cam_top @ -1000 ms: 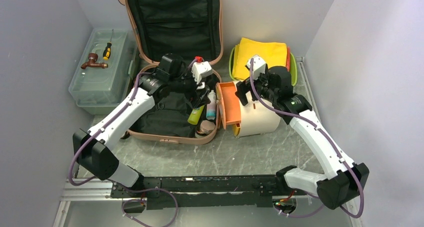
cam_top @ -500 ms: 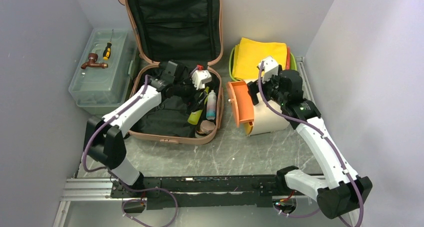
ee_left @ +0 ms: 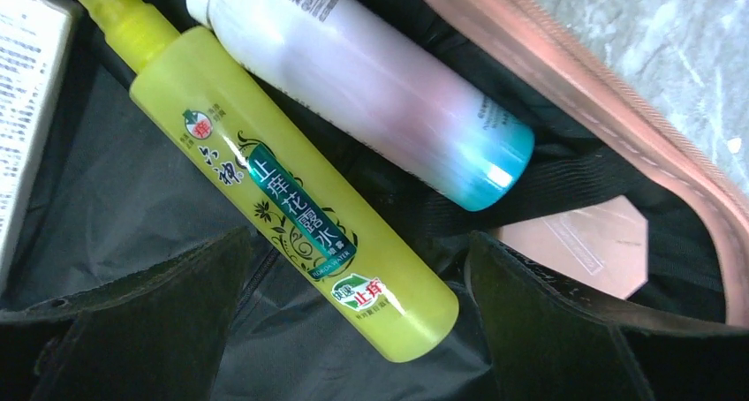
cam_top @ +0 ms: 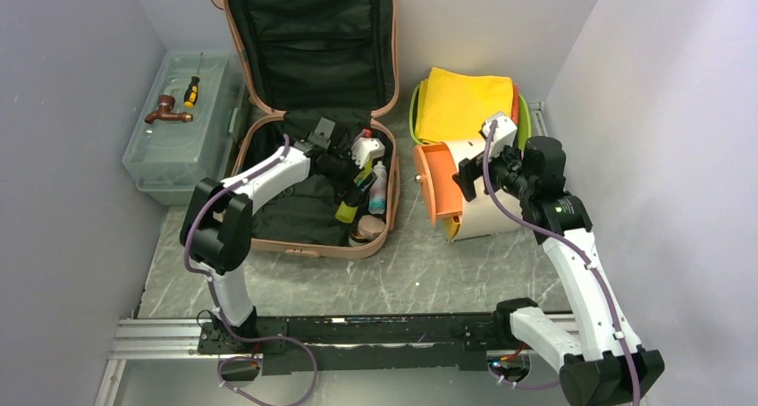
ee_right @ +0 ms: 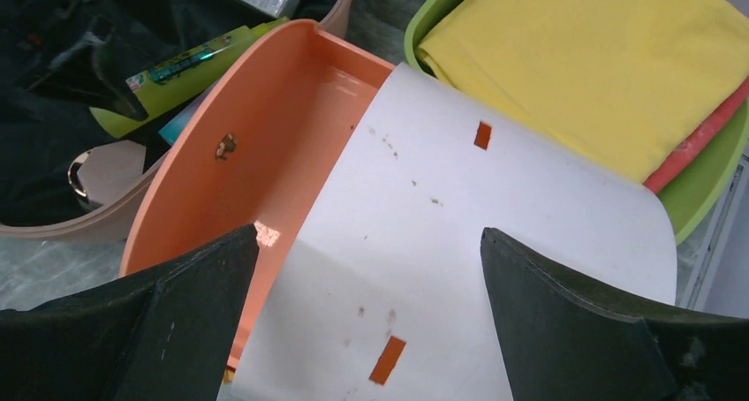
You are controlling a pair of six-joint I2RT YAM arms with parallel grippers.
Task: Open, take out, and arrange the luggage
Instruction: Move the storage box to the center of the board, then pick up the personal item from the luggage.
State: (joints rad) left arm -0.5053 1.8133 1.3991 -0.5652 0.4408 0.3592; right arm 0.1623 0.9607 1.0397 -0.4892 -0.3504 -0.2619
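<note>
The salmon-pink luggage [cam_top: 268, 238] lies open, its black-lined lid [cam_top: 308, 39] leaning on the back wall. Inside lie a yellow-green spray bottle [cam_top: 350, 205], a white bottle with a teal end [cam_top: 379, 190] and a pale pink item [cam_top: 365, 232]. My left gripper [cam_top: 359, 169] is open low inside the case. In the left wrist view it [ee_left: 358, 242] straddles the yellow-green bottle's [ee_left: 291, 189] lower end without closing on it. My right gripper [cam_top: 465, 175] is open and empty above a white container [ee_right: 459, 215] with an orange tray part [ee_right: 256, 154].
A translucent toolbox [cam_top: 179, 156] stands left of the case with a screwdriver [cam_top: 191, 91] and a brown tap [cam_top: 167, 111] on it. A lime green tray [cam_top: 414, 111] with a folded yellow cloth [cam_top: 469, 102] stands behind the white container. Walls close in left, right and behind.
My left gripper has gone further into the case, down over the yellow-green bottle. My right gripper has drawn back to the right, and the white-and-orange container has shifted right with it.
</note>
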